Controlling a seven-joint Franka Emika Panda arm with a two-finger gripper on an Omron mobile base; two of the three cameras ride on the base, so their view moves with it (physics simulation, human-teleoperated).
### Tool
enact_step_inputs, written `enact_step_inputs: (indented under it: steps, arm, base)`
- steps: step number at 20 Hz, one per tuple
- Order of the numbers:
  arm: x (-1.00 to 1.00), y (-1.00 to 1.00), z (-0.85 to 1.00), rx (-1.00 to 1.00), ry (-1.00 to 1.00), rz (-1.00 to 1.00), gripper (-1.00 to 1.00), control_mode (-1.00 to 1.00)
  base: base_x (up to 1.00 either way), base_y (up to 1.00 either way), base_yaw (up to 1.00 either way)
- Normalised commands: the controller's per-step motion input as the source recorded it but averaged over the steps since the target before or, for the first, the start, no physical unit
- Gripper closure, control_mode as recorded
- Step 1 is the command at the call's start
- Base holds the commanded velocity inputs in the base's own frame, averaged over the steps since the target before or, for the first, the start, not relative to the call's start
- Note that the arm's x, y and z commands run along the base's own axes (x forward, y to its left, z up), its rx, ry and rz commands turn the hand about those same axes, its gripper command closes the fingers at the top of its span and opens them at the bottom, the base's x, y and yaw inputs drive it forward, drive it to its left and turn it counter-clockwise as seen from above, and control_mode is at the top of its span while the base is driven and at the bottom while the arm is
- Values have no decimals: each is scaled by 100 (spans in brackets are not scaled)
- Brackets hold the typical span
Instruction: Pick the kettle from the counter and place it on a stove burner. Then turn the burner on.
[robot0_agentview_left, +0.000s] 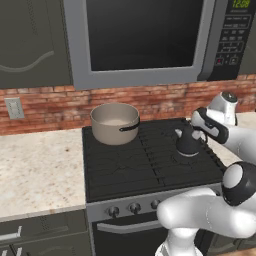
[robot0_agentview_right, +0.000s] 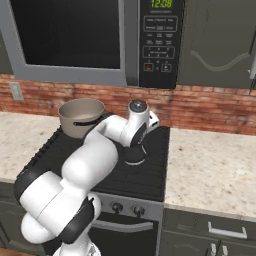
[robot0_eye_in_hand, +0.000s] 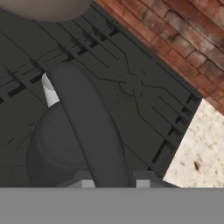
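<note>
The small dark kettle (robot0_agentview_left: 187, 143) is low over the right-hand stove burner (robot0_agentview_left: 176, 161) of the black cooktop, on the grate or just above it; I cannot tell which. My gripper (robot0_agentview_left: 197, 132) reaches in from the right and is shut on the kettle's looped black handle (robot0_eye_in_hand: 87, 122). In the hand view the handle runs up between my fingertips, with the kettle (robot0_eye_in_hand: 52, 144) body below it and the pale spout (robot0_eye_in_hand: 49, 89) to its left. From the right base view my arm hides most of the kettle (robot0_agentview_right: 134, 155). The beige counter (robot0_agentview_right: 210, 170) lies right of the stove.
A wide beige-grey pot (robot0_agentview_left: 115, 122) with a black side handle stands on the back left burner. Control knobs (robot0_agentview_left: 134, 207) line the stove front. A microwave (robot0_agentview_left: 145, 35) hangs above, with a brick wall behind. More counter (robot0_agentview_left: 35, 170) lies to the left.
</note>
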Motion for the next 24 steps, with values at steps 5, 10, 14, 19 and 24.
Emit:
enact_step_inputs:
  steps: [5,10,14,19,24]
  arm:
    - [0,0,-14,5,0,0,100,-100]
    - [0,0,-22,11,0,0,100,-100]
    - [0,0,-3,2,-1,0,100,-100]
    - [0,0,-4,0,0,0,100,-100]
    - [0,0,-28,0,0,0,100,-100]
  base:
    - [0,0,0]
    - [0,0,0]
    - [0,0,0]
    - [0,0,0]
    - [0,0,0]
